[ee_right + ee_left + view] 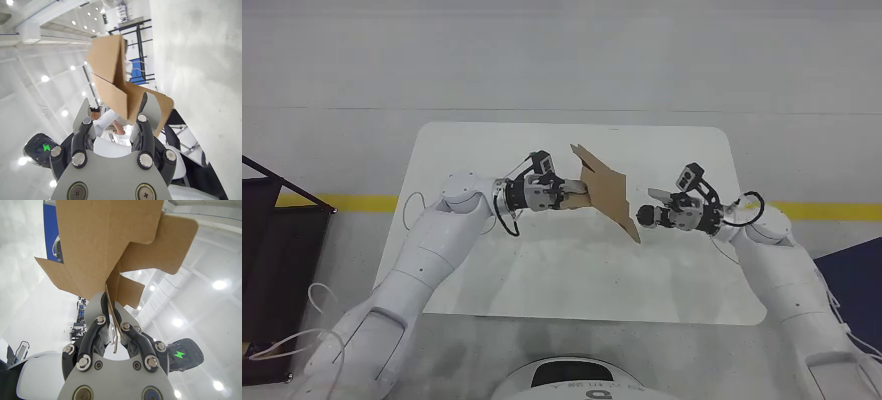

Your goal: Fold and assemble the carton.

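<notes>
A white table (492,270) is seen on a grey floor (542,60) crossed by a yellow line (342,203). The carton (607,190) is held above mid-table, its long axis slanted from far-left to near-right. It is clamped by the left gripper (109,306). The right gripper (115,98) is spread open beside it.

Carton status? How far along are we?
Done: the left gripper is shut on the carton, holding it above the table. In hand: the right gripper is open beside the carton. Left: the panels are barely spread, flaps loose, no box shape yet.
</notes>
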